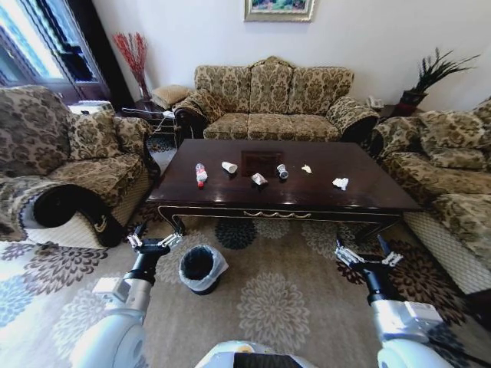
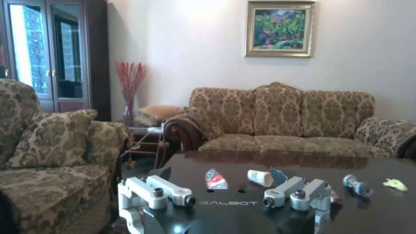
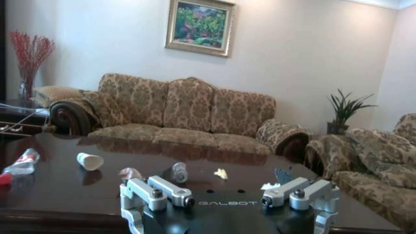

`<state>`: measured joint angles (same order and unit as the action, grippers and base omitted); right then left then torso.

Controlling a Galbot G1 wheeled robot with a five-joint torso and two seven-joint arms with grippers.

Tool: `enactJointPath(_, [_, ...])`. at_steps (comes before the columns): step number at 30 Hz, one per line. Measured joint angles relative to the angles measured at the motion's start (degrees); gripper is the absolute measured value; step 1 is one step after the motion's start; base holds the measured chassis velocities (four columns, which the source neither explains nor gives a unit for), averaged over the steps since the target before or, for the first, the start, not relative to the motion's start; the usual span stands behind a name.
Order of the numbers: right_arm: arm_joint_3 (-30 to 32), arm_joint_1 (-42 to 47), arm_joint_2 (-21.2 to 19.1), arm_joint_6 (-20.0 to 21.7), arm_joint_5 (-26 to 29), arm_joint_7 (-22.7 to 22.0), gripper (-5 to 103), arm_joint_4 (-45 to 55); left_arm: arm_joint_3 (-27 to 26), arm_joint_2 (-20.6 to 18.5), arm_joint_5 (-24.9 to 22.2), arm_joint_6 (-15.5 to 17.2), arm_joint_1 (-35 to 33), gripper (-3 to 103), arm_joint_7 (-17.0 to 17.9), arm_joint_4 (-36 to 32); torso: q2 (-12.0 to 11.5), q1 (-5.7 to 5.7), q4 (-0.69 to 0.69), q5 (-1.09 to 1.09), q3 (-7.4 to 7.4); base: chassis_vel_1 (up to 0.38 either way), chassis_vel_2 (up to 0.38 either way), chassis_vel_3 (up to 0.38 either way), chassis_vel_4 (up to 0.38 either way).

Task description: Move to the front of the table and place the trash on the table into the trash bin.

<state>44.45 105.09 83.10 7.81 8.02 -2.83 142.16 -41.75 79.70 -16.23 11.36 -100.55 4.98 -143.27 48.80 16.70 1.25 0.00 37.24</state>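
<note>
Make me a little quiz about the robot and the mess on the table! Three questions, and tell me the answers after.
1. True or false: the trash bin stands on the carpet near the left gripper.
2. Which piece of trash lies farthest toward the robot's right on the table?
A. the red-capped bottle
B. the white paper cup
C. the crumpled white tissue
3. Fill in: both grippers, the left one and the right gripper, have their fingers ____ and hold nothing.

Key:
1. True.
2. C.
3. Open.
</note>
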Motion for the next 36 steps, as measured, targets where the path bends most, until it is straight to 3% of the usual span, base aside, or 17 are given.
enactJointPath(11, [-0.82,-0.10,-0.39,0.14,-0.84,0.01,100,-0.25,-0.09,0.51,-0.07,-0.70,-0.06,100,-0.05,0.86,0.00,0.00,0.00,-0.01,0.00,0.188,0.186,-0.192,-0.193])
enactJointPath(19, [-0.87,-0.29,-0.79,0.68,-0.77,0.14,100,-0.47,1.09,-0.02,-0.62,-0.80,1.15,100,-0.18,6.13,0.00,0.00,0.01,-0.03,0.00,0.121,0.103,-0.117,-0.102])
enactJointPath(30, [-1.01,-0.43,-0.73,0.94,-0.81,-0.23,100,-1.07,5.90,-1.41,-0.48,-0.61,10.97,100,-0.24,25.46,0.00,0.00,0.00,-0.01,0.00,-0.007,-0.010,0.006,0.003])
enactJointPath(36, [-0.99,-0.06,-1.06,1.05,-1.30,-0.84,100,-1.34,11.76,-0.52,0.24,0.38,18.39,100,0.03,38.71,0.00,0.00,0.00,0.00,0.01,0.000,0.000,0.000,0.000])
